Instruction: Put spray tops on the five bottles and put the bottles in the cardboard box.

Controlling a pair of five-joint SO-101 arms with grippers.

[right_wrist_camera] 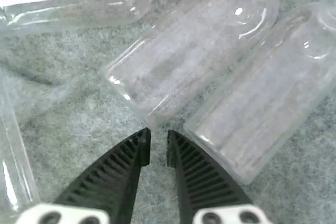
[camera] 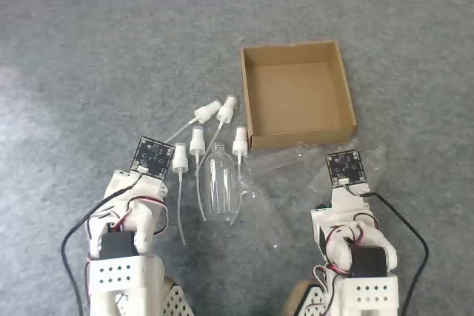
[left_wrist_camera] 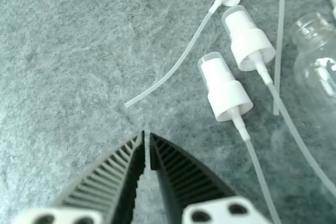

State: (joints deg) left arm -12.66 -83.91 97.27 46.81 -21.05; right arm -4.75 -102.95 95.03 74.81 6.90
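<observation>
Grey felt-like table cover (camera: 74, 72), pale wall strip along far edge. Both arms at near edge, side by side

Brown cardboard box (camera: 300, 139): open top, far-centre, a bit toward right arm's side. Inside shows bare cardboard floor

White plastic spray tops (camera: 198, 140): 5 pcs, each w/ long thin dip tube, lying loose on cover betw. left arm & box. Two farther ones sit near box's near corner, heads close together. Three nearer ones are in a rough row, tubes trailing toward arms. None fitted yet

Clear plastic bottles (camera: 220, 181): all on their sides on cover, in a loose spread from beside the spray tops across to in front of box & right arm. At least 4 seen; exact count unclear as they overlap & are transparent. Necks that show are bare

Left gripper (left_wrist_camera: 147, 137): low over cover, jaws closed to a hair gap, gripping nothing. End of one curved dip tube (left_wrist_camera: 157, 85) lies just ahead of tips, apart. Nearest spray head (left_wrist_camera: 226, 90) is near, not touching

Right gripper (right_wrist_camera: 156, 140): low over cover, jaws drawn almost together w/ thin slit, nothing held. Two bottles lie side by side w/ bases toward tips. Base of nearer bottle (right_wrist_camera: 194, 51) is just ahead of tips, contact not evident
</observation>
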